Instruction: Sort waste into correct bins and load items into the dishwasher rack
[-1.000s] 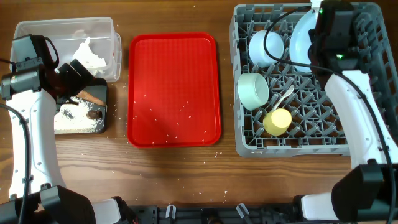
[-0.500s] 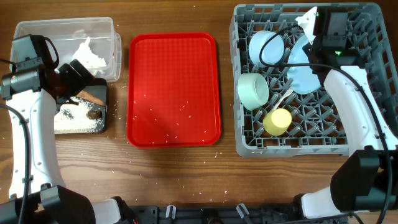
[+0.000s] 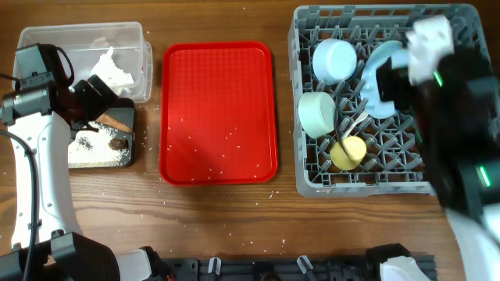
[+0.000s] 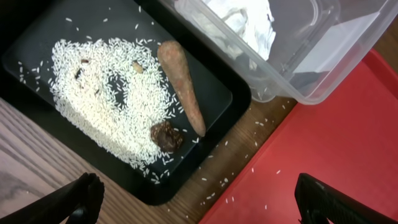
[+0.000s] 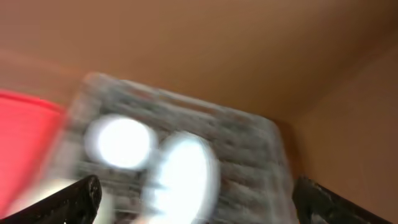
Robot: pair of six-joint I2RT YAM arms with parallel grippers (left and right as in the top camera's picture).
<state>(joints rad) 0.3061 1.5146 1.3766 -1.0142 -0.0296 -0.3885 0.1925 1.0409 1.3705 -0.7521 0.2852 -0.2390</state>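
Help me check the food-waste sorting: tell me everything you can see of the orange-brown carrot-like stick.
The orange-brown stick is carrot-shaped, with one thick rounded end and a taper to a thin point. Its skin looks matte and slightly rough. It lies flat and diagonal in the black tray, along the edge of the spread of white rice, some grains against its side. The dark brown chunk sits close beside its thin end. Nothing holds it.

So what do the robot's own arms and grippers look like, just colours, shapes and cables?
The left arm has white rounded links joined by black joints, with a thin black cable looping alongside. Its gripper fingers are plain black. The right arm is blurred but shows black housings, a white end piece and small green lights; its fingers look black too.
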